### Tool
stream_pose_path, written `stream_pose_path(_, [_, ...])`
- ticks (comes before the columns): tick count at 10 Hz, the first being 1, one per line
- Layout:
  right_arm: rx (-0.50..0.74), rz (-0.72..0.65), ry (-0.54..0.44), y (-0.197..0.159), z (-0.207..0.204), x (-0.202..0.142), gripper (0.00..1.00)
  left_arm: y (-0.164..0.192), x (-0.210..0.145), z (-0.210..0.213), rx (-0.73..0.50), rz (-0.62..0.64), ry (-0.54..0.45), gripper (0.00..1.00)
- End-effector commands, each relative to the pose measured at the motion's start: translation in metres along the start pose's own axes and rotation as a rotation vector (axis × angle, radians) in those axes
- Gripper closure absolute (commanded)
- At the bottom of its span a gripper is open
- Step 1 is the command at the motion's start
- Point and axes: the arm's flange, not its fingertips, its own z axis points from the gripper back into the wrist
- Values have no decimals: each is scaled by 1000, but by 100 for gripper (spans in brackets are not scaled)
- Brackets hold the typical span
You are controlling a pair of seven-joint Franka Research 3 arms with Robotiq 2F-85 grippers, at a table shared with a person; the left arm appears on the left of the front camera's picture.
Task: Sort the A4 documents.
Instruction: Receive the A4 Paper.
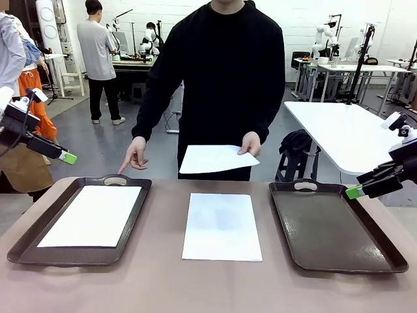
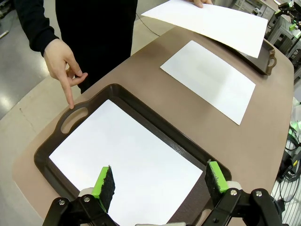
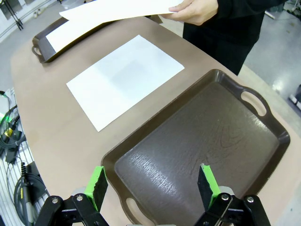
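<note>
One white A4 document point(image 1: 221, 225) lies flat on the table between the two trays point(image 2: 208, 79) point(image 3: 124, 79). Another sheet point(image 1: 92, 215) rests inside the left brown tray point(image 1: 139, 215) point(image 2: 122, 141). The person holds a further sheet point(image 1: 215, 158) in one hand above the table's far edge point(image 2: 214, 21) point(image 3: 117, 8); the other hand point(image 1: 135, 155) points a finger at the left tray's handle point(image 2: 65, 63). The right tray point(image 1: 332, 228) point(image 3: 207, 136) holds nothing. My left gripper point(image 1: 68, 156) point(image 2: 160, 184) hovers open over the left tray. My right gripper point(image 1: 355, 191) point(image 3: 153, 184) is open over the right tray.
The brown table point(image 1: 163, 287) carries both trays with bare surface along its near edge. A white table point(image 1: 345, 130) stands behind at the right. Cables point(image 3: 11, 141) hang beside the table's side. Another person point(image 1: 98, 59) stands far back.
</note>
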Motion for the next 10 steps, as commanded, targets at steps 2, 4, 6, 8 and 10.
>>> stream_pose_path(2, [17,9,-21,-4,-3,1,0,-3,21,-25,-94,121,-30,0])
stream_pose_path(4, [17,9,-21,-4,-3,1,0,-3,42,-56,-172,266,-21,0])
stream_pose_path(6, [17,9,-21,-4,-3,1,0,-7,58,-91,-240,371,14,0])
stream_pose_path(8, [17,9,-21,-4,-3,1,0,-4,70,-126,-346,536,40,0])
stream_pose_path(10, [17,9,-21,-4,-3,1,0,-3,84,-154,-448,681,51,0])
